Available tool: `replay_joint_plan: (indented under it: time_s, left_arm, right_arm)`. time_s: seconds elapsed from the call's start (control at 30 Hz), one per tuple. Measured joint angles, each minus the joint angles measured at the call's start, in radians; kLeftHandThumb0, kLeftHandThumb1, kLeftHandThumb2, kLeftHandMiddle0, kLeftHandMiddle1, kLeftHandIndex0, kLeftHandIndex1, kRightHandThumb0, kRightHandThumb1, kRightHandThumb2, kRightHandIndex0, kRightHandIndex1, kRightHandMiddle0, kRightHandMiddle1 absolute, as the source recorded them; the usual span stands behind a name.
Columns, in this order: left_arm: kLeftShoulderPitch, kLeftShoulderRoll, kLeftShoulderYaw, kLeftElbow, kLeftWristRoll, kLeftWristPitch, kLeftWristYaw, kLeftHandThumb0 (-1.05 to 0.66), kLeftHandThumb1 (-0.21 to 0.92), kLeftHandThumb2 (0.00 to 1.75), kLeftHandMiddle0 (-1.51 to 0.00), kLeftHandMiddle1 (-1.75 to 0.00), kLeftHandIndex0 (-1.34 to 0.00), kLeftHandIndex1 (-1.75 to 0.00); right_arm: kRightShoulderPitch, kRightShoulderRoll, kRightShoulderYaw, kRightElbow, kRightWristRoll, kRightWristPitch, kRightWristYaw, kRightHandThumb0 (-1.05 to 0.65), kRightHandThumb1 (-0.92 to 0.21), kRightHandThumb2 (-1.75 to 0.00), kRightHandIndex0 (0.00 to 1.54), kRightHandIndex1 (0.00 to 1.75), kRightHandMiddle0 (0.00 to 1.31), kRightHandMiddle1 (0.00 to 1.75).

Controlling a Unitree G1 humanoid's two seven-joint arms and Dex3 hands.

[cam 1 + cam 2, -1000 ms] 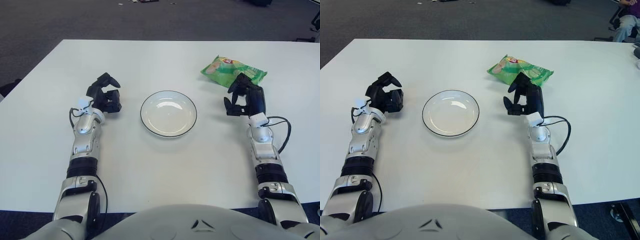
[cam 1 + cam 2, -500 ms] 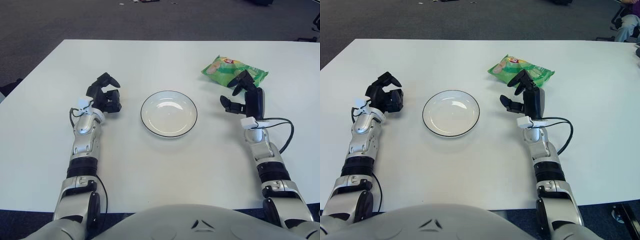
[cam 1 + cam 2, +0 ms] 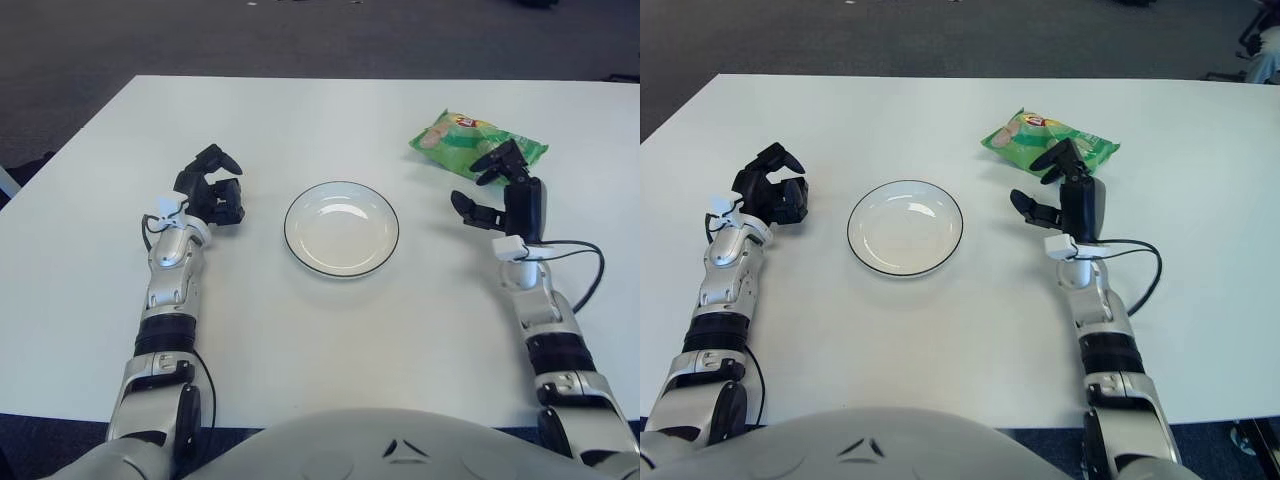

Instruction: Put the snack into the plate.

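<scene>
A green snack bag (image 3: 470,141) lies on the white table at the back right. An empty white plate (image 3: 341,228) with a dark rim sits in the middle. My right hand (image 3: 492,186) is raised just in front of the bag, its fingers spread and holding nothing, one fingertip near the bag's front edge. My left hand (image 3: 211,189) shows to the left of the plate with its fingers curled and nothing in them.
A black cable (image 3: 582,268) loops from my right forearm across the table (image 3: 300,330). Dark carpet lies beyond the table's far edge. The table's front edge runs close to my body.
My right hand has turned and opened its fingers wider, shifting right and slightly forward toward the bag's front edge. The left arm, plate and bag have not moved.
</scene>
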Motion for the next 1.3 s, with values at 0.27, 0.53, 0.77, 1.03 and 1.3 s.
replay_joint_plan:
  time_s: [0.27,0.53,0.77,1.03,1.3]
  left_arm:
    - [0.002,-0.007,-0.002,-0.002,0.0,0.001,0.012,-0.52,0.23,1.42,-1.31,-1.75,-0.69,-1.75]
    - [0.017,-0.011,-0.002,-0.006,0.0,0.015,0.013,-0.52,0.22,1.43,-1.31,-1.75,-0.69,-1.75]
    - [0.03,-0.012,-0.001,-0.02,0.0,0.027,0.018,-0.52,0.22,1.43,-1.31,-1.75,-0.69,-1.75]
    - [0.039,-0.013,-0.001,-0.028,0.0,0.035,0.03,-0.52,0.22,1.44,-1.31,-1.75,-0.69,-1.75]
    - [0.045,-0.012,-0.001,-0.034,-0.001,0.05,0.031,-0.52,0.22,1.44,-1.31,-1.75,-0.7,-1.75]
  right_arm:
    - [0.049,-0.007,-0.035,-0.16,0.068,0.138,0.114,-0.01,-0.56,-0.95,0.48,1.52,0.32,1.75]
    - [0.077,-0.074,-0.081,-0.21,0.086,0.218,0.243,-0.01,-0.75,-0.71,0.4,1.52,0.18,1.75]
    - [0.096,-0.189,-0.136,-0.273,0.082,0.27,0.356,-0.51,-0.9,-0.56,0.27,1.4,0.06,1.54]
    - [0.084,-0.364,-0.183,-0.269,0.051,0.323,0.472,-0.8,-0.92,-0.57,0.2,1.23,0.0,1.2]
    - [0.084,-0.42,-0.188,-0.276,0.049,0.353,0.553,-0.89,-0.92,-0.58,0.06,0.96,0.0,0.97]
